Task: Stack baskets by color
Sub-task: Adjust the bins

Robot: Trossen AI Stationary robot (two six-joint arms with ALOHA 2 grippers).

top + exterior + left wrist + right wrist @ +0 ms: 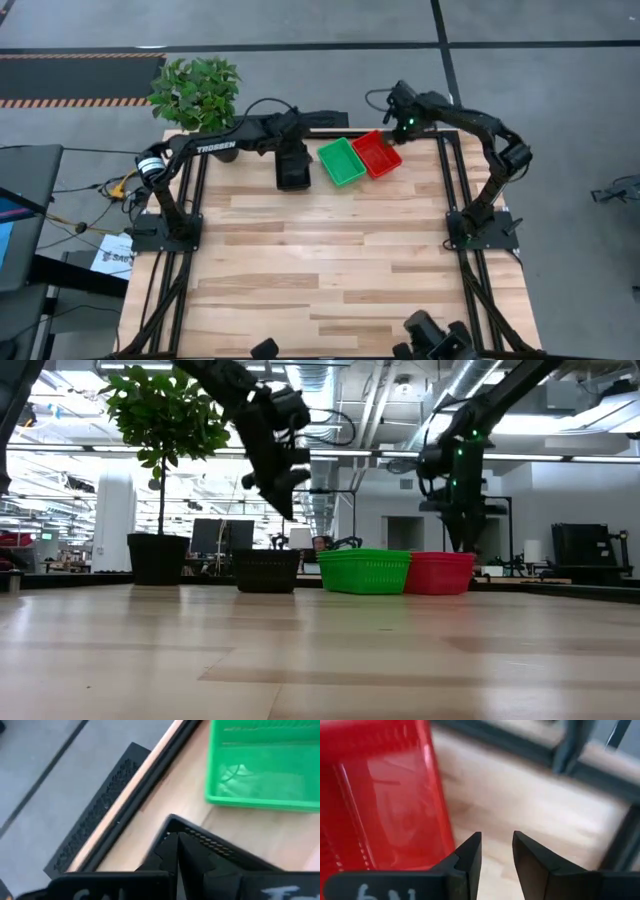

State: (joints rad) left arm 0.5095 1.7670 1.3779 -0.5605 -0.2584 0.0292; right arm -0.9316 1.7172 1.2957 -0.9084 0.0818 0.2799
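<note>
Three baskets stand in a row on their bottoms near the table's far edge: a black basket, a green basket and a red basket. My left gripper is shut and empty. It hangs tilted above the black basket, clear of its rim. My right gripper points down just beside the red basket's right wall. It is open by a narrow gap, with only bare wood between its fingers.
A potted plant stands at the far left corner. A dark frame rail runs along the far edge, and a dark perforated piece lies beyond it. The table's middle and near half are bare wood.
</note>
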